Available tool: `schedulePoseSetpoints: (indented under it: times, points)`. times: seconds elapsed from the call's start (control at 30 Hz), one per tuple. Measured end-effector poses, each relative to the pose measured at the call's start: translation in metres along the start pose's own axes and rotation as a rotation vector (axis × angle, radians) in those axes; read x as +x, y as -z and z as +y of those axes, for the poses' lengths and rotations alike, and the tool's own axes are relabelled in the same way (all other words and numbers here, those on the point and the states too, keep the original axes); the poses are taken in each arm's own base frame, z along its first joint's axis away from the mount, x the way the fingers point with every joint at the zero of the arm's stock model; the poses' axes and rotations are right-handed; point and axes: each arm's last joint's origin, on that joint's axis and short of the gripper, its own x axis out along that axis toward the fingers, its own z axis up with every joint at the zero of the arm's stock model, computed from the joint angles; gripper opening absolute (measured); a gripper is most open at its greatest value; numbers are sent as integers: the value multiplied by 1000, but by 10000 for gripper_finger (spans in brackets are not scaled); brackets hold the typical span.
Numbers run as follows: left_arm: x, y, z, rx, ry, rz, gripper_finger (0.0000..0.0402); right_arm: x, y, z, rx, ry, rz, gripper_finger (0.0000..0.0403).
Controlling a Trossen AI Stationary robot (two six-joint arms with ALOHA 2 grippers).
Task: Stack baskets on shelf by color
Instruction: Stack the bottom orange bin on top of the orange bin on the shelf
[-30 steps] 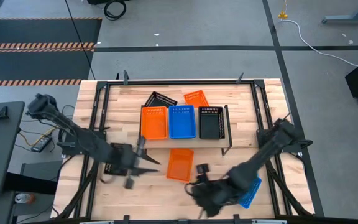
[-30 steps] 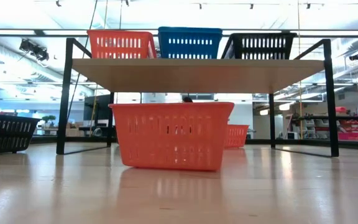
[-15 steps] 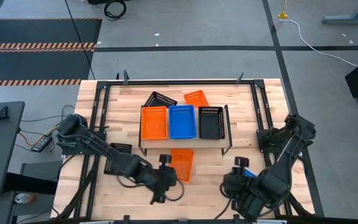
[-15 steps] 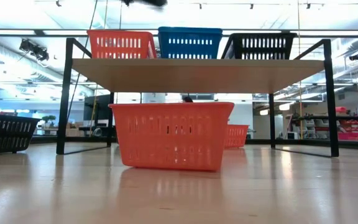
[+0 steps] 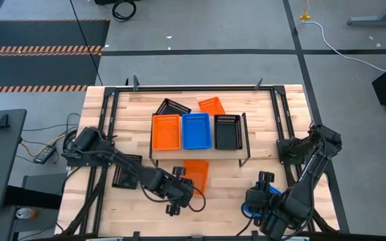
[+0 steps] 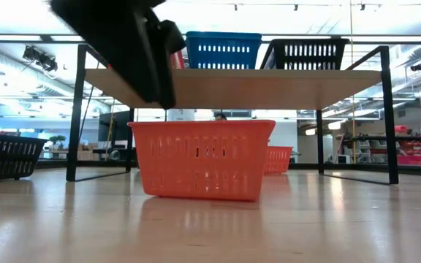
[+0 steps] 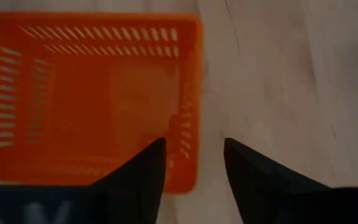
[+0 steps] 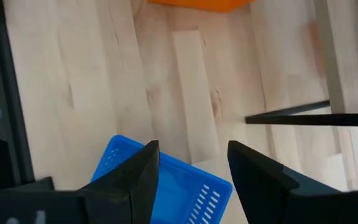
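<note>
Orange basket [image 7: 89, 99] under left hand [image 7: 194, 155] (fingers apart, empty); right hand [image 8: 191, 168] open over blue basket [image 8: 166, 183].

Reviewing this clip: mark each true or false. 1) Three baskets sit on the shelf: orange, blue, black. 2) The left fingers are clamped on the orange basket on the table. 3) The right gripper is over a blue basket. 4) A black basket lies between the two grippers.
1) True: orange basket, blue basket and black basket sit side by side on the shelf.
2) False: the left gripper is open at the rim of the loose orange basket.
3) True: the right gripper is open above the loose blue basket.
4) False: bare table lies between them.
</note>
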Motion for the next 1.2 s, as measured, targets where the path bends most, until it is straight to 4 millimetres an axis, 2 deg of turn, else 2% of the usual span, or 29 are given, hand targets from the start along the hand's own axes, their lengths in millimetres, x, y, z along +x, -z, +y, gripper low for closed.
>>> schedulePoseSetpoints:
  times: [0.1,0.23,0.33,0.47,0.57,0.7,0.77,0.9,1.03,1.2]
  points:
    - [5,2,-3,-3,25,9,199,1,0,0,-2,6,4,197]
    - [27,8,-6,3,19,62,221,2,-1,-1,-3,11,7,197]
    - [44,11,-8,32,0,73,221,3,-2,-2,-2,12,7,197]
    - [58,15,-6,23,-51,94,191,3,-1,-2,-3,12,7,197]
    - [56,12,-6,9,-49,77,139,3,-1,-2,-5,15,9,197]
    - [45,10,-9,-2,-13,61,40,3,-1,-3,-10,21,6,197]
    - [38,9,-13,-3,10,45,13,3,-1,-3,-12,24,5,197]
    - [20,7,-20,-13,50,12,11,3,-1,-3,-13,27,6,197]
    - [-9,4,-27,-19,106,-38,6,3,-1,-3,-15,30,8,197]
    - [-55,2,-29,-32,149,-134,5,3,-1,-4,-17,34,10,197]
